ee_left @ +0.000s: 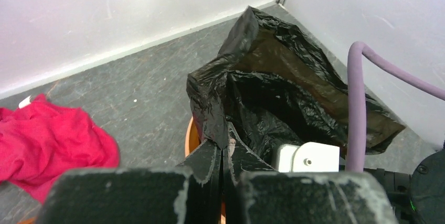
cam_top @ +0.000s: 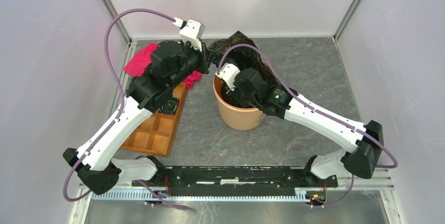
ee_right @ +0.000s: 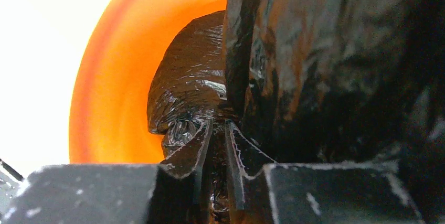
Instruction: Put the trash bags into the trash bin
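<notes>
One black bag sits half in the orange bucket. Its lower end is stuffed down inside and the rest rises out over the rim on the side toward the top of the overhead frame. Its long axis runs from the bucket's floor up and away to a crumpled peak just above the bucket in that view. In the left wrist view the bag stands as a tall, open fold with its peak at upper centre, slanting down toward the right edge. Inside the bucket, a glossy bulge of the bag lies against the wall, and a taller sheet of it fills the right of the right wrist view.

The left claw is clenched on the bag's edge, with its fingers pressed together well above the bucket's rim. In the overhead view the left claw is just upper left of the bucket. The right claw reaches down inside, with its fingers nearly together and crinkled film caught between them.

The right arm lies across the bucket's mouth and hides much of it from above. A purple cable crosses in front of the bag. On the worktop, a red cloth lies at upper left. Below it is a brown tray of square compartments, and one compartment holds a dark roll.
</notes>
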Action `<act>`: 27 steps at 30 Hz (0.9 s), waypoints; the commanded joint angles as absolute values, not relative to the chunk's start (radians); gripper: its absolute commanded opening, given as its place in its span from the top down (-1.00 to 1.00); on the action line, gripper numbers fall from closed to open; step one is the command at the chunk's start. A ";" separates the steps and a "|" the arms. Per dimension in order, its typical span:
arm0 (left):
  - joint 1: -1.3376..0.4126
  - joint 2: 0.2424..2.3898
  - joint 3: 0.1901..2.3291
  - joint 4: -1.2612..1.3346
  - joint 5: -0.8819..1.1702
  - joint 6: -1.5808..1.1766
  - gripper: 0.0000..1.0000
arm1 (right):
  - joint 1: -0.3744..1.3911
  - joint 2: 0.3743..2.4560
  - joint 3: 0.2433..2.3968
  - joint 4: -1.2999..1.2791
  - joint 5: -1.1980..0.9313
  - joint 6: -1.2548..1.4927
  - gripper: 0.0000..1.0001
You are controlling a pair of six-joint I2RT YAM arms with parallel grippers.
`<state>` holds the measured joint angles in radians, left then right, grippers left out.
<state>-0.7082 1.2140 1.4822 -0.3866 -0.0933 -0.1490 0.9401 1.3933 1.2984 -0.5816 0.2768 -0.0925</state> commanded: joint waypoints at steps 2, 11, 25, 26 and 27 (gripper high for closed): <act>-0.704 1.188 1.429 -0.354 -0.158 -0.147 0.96 | 0.942 1.423 1.422 -0.573 0.233 -0.040 0.53; -0.704 1.112 1.326 -0.298 -0.065 -0.149 0.96 | 0.942 1.226 1.493 -0.571 0.021 -0.002 -0.14; -0.703 1.056 1.278 -0.289 -0.051 -0.135 0.96 | 0.940 1.096 1.300 -0.462 0.316 0.108 0.01; -0.703 1.054 1.277 -0.288 -0.052 -0.134 0.96 | 0.936 1.111 1.302 -0.464 0.321 0.113 0.01; -0.703 1.055 1.278 -0.288 -0.052 -0.133 0.96 | 0.934 1.123 1.303 -0.468 0.323 0.114 0.01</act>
